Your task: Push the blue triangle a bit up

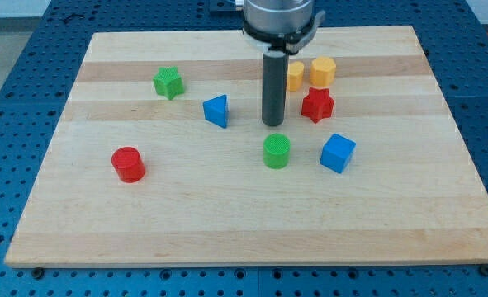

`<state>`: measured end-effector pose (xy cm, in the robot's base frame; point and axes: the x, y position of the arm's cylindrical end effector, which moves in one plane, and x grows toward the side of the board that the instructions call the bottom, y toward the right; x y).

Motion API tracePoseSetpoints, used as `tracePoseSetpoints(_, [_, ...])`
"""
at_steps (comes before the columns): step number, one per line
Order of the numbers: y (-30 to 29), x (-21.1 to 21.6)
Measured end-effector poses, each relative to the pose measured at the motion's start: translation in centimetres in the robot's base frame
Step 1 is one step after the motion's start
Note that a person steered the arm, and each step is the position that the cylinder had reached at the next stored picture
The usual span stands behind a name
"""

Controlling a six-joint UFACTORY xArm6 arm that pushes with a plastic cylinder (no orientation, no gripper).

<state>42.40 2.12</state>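
The red cylinder [129, 164] lay nearest the view's bottom on the bench [227, 231]. My tool was a plain rod with no jaws to part or close; my tip [273, 124] stood just behind the green cylinder [277, 151]. The blue triangle [216, 110] sat apart to my tip's left, untouched, right of the green star [168, 82].
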Motion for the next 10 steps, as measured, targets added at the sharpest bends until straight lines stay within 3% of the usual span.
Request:
tracePoseSetpoints(2, [-8.0, 2.9])
tracePoseSetpoints(3, [-10.1, 0.0])
tracePoseSetpoints(5, [-4.6, -1.8])
tracePoseSetpoints(7, [-3.9, -1.5])
tracePoseSetpoints(10, [-3.9, -5.0])
